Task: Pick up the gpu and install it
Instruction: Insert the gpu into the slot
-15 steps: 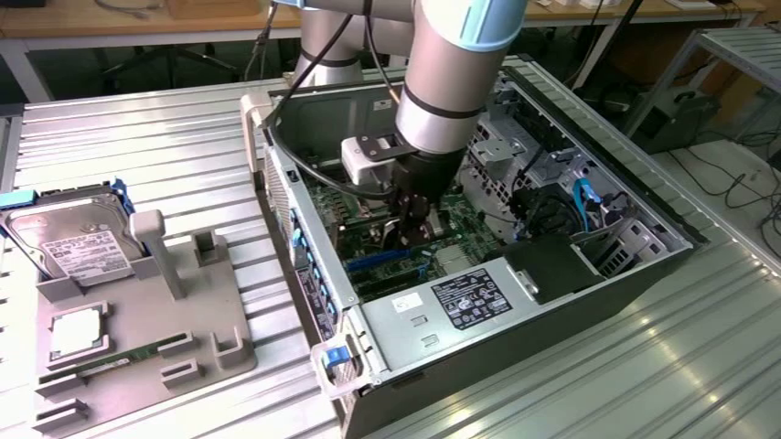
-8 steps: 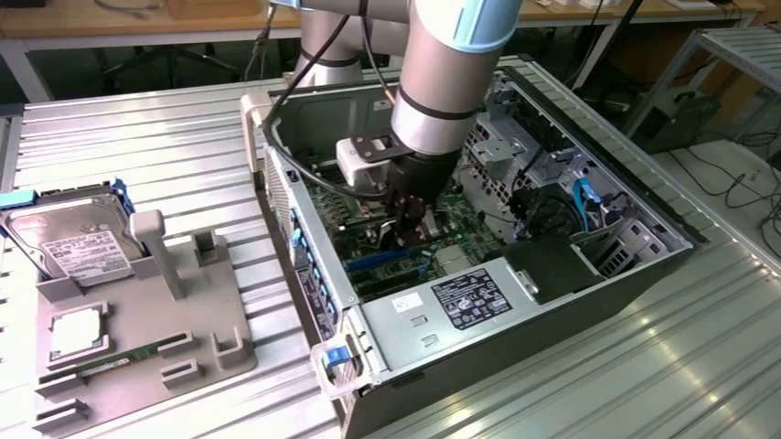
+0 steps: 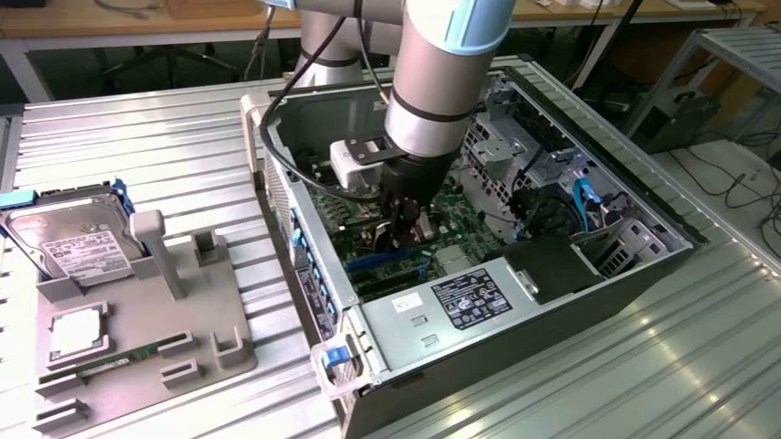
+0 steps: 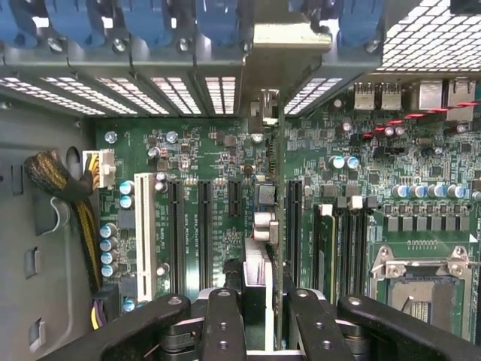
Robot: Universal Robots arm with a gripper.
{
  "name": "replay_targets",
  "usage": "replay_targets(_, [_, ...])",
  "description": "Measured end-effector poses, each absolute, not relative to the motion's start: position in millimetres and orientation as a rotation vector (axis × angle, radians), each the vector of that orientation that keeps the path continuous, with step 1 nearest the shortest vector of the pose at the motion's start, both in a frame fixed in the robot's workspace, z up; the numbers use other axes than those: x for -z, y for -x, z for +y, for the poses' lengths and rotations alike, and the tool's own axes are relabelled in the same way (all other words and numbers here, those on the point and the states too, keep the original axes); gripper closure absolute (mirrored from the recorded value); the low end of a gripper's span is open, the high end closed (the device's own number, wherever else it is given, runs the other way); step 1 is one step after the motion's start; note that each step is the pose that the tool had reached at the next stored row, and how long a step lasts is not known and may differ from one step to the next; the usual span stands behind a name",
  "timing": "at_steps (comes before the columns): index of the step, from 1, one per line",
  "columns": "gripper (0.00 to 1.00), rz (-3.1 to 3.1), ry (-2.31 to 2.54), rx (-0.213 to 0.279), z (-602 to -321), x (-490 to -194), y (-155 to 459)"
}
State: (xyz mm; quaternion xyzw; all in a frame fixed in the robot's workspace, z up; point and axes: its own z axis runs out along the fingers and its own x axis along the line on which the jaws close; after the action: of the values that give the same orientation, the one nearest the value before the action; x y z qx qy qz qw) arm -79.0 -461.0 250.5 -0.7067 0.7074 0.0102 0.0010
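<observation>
Black fingers (image 4: 224, 323) of my pincer (image 4: 259, 320) pinch the gpu (image 4: 264, 226), which stands on edge between them over the motherboard (image 4: 203, 150), its pale bracket (image 4: 289, 36) up against the slot openings in the case's rear wall. Beside the card lie black slots and one white slot (image 4: 145, 233); the CPU socket (image 4: 425, 282) sits past the RAM slots. In the exterior view my pincer (image 3: 409, 229) reaches down into the open case (image 3: 403, 338), whose power supply carries a black label (image 3: 470, 300), its print too small to read. On the surface (image 3: 183, 128), at the exterior view's left, a grey tray (image 3: 146, 357) holds a hard drive (image 3: 68, 242) with a white label, also unreadable.
</observation>
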Motion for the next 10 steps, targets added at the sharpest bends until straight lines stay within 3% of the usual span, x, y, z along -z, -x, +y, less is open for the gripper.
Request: replay_targets(10, [0.72,2.22,2.218,-0.047,-459,-228,82])
